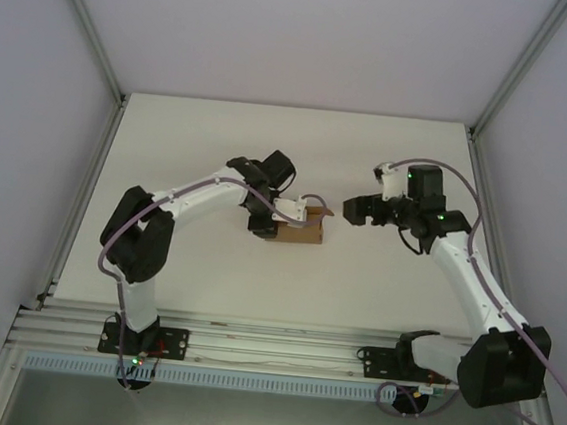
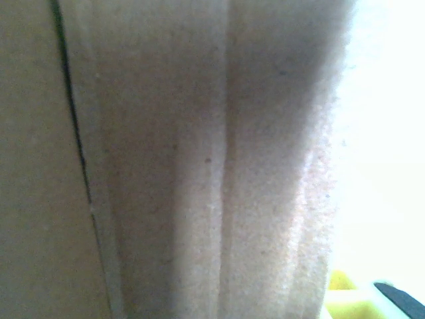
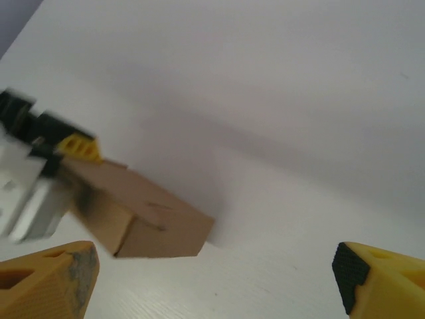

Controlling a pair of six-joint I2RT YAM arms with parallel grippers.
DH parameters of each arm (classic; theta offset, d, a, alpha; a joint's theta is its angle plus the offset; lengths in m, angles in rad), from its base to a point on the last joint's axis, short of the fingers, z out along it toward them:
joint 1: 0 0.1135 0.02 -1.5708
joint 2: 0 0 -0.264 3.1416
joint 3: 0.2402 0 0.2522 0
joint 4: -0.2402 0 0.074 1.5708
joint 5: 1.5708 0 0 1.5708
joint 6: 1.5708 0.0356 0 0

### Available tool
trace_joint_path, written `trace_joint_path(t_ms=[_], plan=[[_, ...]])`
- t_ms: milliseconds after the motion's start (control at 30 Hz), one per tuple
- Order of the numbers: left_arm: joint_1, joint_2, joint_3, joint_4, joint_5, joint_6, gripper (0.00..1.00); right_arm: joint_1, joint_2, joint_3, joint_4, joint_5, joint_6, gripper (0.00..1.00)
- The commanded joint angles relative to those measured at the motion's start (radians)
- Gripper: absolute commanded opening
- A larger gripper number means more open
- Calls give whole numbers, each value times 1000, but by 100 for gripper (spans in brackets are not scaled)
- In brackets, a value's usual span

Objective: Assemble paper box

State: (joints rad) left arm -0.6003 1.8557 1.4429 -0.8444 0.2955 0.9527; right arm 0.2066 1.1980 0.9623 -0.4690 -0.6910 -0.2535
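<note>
Centrally in the top view, the folded paper box (image 1: 304,231) sits on the white table (image 1: 211,135). The left gripper (image 1: 297,213) is at the box's left end, with cardboard close against its wrist camera; whether it is clamped on the box cannot be told. The right gripper (image 1: 350,209) hovers just right of the box, its yellow fingers (image 3: 46,282) spread wide.

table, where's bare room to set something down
Free: the far half of the table, behind both tools, and the near strip between the box and the rail. Crowded: mid-table, where the left tool is on the box and the open right tool faces it across a narrow gap.
</note>
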Motion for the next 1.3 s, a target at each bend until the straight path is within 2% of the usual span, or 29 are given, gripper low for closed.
trace_joint_path(t_ms=[0,133,267,533,600,767,967,1267], plan=[[-7,38,31,-102,-37,25,45,39,54,49,-46,-144,-187,85],[-13,82,62,-123,-42,27,45,77,165,102,-82,-85,-231,80],[-19,126,100,-147,-48,23,45,92,260,167,-139,-139,-307,73],[-27,168,160,-174,-48,11,45,115,361,231,-148,-163,-310,29],[-28,168,163,-168,-47,6,45,116,372,237,-163,-174,-310,24],[-28,158,167,-169,-38,5,44,118,367,216,-167,-142,-310,25],[-29,167,184,-174,-47,-4,44,119,367,224,-177,-137,-298,16],[-30,177,190,-168,-58,-18,43,119,375,224,-199,-75,-269,17]])
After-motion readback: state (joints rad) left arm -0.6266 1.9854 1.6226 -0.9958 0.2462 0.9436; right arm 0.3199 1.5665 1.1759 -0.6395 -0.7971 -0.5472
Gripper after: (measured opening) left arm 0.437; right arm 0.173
